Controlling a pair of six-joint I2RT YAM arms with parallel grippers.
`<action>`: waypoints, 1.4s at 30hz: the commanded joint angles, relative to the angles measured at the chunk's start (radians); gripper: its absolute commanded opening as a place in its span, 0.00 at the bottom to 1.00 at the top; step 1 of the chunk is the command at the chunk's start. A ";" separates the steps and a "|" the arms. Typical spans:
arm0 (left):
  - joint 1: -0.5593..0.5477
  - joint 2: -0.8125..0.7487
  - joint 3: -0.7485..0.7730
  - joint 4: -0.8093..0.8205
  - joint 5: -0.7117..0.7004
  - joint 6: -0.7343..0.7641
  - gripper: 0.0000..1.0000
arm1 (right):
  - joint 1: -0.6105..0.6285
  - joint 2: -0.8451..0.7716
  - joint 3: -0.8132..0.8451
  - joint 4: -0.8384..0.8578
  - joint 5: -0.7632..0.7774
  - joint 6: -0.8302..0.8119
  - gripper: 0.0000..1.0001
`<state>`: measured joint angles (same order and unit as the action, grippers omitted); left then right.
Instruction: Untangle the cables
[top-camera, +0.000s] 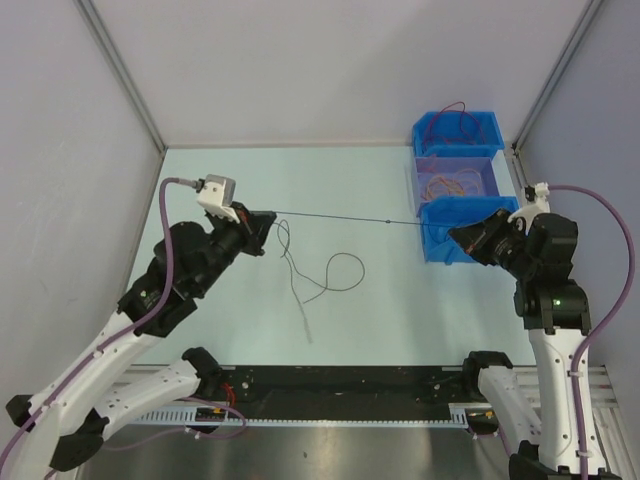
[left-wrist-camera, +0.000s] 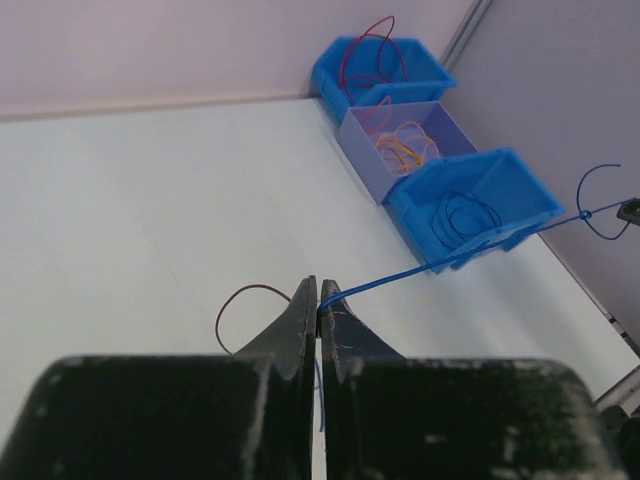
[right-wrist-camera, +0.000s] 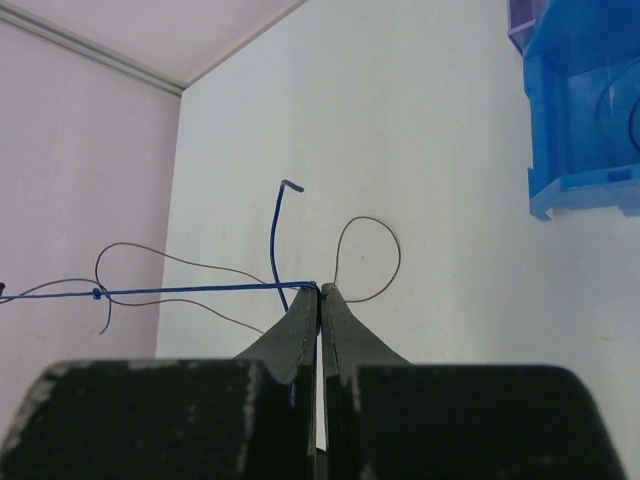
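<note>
A thin blue cable (top-camera: 340, 216) is stretched taut above the table between my two grippers, with a small knot (top-camera: 387, 220) along it. My left gripper (top-camera: 268, 222) is shut on its left end; the left wrist view shows the closed tips (left-wrist-camera: 320, 296) pinching the blue cable (left-wrist-camera: 400, 275). My right gripper (top-camera: 453, 234) is shut on its right end; the right wrist view shows the closed tips (right-wrist-camera: 319, 291) on the cable (right-wrist-camera: 200, 292), with a free tail curling up. A dark cable (top-camera: 335, 272) lies in loose loops on the table below the taut one.
Three bins stand in a row at the back right: a blue bin (top-camera: 425, 128) with a dark red cable, a purple bin (top-camera: 420, 165) with orange cables, and a near blue bin (top-camera: 436, 248) with dark cable coils (left-wrist-camera: 462, 212). Walls enclose the table.
</note>
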<state>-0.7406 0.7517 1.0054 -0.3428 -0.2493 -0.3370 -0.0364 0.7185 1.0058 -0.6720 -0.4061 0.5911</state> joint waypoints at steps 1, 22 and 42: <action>0.027 -0.017 0.082 0.117 -0.076 0.118 0.00 | -0.033 -0.013 0.030 0.017 0.158 -0.010 0.00; 0.027 0.169 0.436 0.654 0.157 0.250 0.00 | -0.030 -0.083 -0.038 0.140 0.055 0.026 0.00; 0.029 0.224 0.078 0.252 0.205 0.018 0.86 | -0.034 0.015 0.017 0.276 0.044 0.087 0.00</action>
<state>-0.7166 0.9909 1.0946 -0.0765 -0.1081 -0.2840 -0.0643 0.6987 0.9642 -0.4782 -0.3634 0.6495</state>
